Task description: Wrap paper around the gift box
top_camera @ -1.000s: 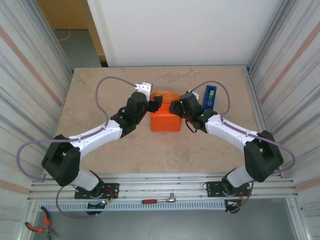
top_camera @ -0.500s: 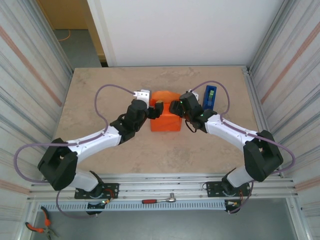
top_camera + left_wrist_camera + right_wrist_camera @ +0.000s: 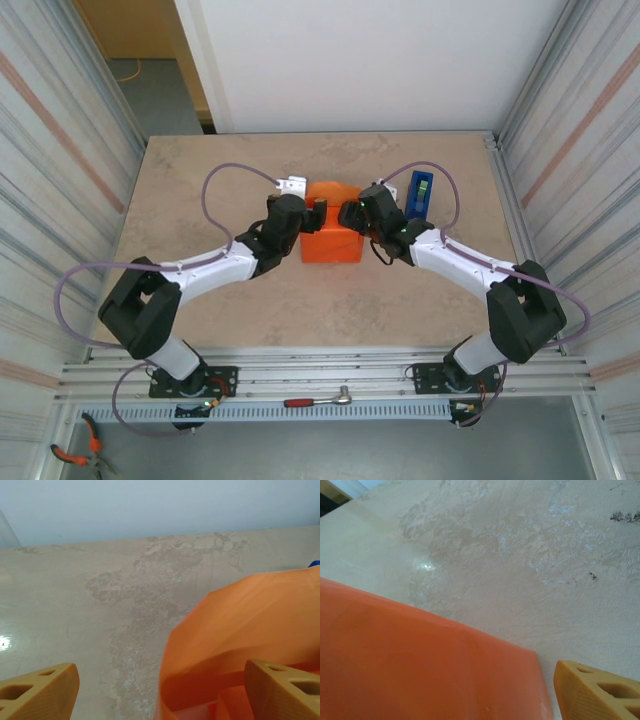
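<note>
The orange paper [image 3: 331, 238] is folded into a boxy bundle at mid-table, and the gift box is hidden under it. My left gripper [image 3: 313, 217] is at the bundle's far left corner, with the right gripper [image 3: 349, 214] at its far right corner. In the left wrist view the tan fingers [image 3: 42, 690] stand wide apart, open. A raised flap of paper [image 3: 240, 625] rises between them, close to the right finger. The right wrist view shows one tan finger [image 3: 597, 692] just off the corner of the paper [image 3: 420, 665]. Its other finger is out of sight.
A blue tape dispenser [image 3: 420, 193] stands just right of the right gripper; a sliver of it [image 3: 315, 563] peeks over the flap. The beige tabletop [image 3: 200, 190] lies bare to the left and near side. Corrugated metal walls [image 3: 560, 150] close in both sides.
My left arm has swung right and closer to the bundle, bringing its gripper against the far left corner. The right arm and the paper have held still.
</note>
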Robot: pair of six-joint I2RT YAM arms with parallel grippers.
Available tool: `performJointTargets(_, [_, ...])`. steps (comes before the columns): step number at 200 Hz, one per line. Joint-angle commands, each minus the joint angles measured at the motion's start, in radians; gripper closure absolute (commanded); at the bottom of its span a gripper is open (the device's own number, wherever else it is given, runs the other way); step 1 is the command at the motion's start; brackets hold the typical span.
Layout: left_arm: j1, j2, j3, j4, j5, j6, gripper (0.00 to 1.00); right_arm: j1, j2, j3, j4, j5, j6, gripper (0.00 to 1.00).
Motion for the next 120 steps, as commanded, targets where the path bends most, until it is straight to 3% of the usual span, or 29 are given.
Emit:
performJointTargets(1, [0.006,0.014,0.014,-0.032,-0.082,0.005,0.14,0.01,0.038,-0.028,-0.172,0.004,-0.017,0.24])
performJointTargets(120, [0.007,-0.009,0.027,-0.089,-0.159,0.012,0.14,0.012,0.041,-0.024,-0.173,0.001,-0.019,0.24])
